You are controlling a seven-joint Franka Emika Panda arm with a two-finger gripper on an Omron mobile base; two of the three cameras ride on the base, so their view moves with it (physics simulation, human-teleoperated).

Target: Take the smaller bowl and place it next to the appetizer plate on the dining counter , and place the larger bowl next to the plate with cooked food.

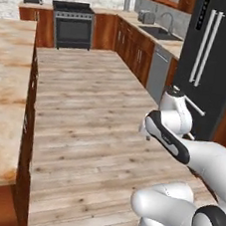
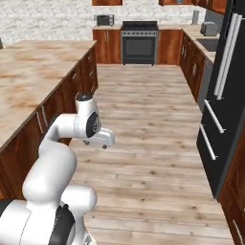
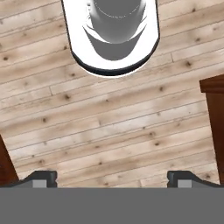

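My gripper (image 3: 111, 179) hangs open over the bare wood plank floor (image 3: 109, 122), its two dark fingertips (image 3: 41, 178) wide apart with nothing between them. The arm is folded close to the base, with the hand (image 2: 101, 138) low in the aisle. The dining counter (image 1: 4, 96), a long beige marbled slab with rust blotches on a reddish-brown base, runs along the left; the stretch of its top (image 2: 33, 72) that shows is bare. The smaller bowl, the larger bowl, the appetizer plate and the plate with cooked food are out of view.
A black fridge (image 1: 211, 62) stands close on the right. Beyond it are a dishwasher (image 1: 157, 73) and a sink (image 1: 160, 33). A black stove (image 1: 73, 25) closes the far end of the aisle. A brown cabinet edge (image 3: 214, 127) shows beside the hand.
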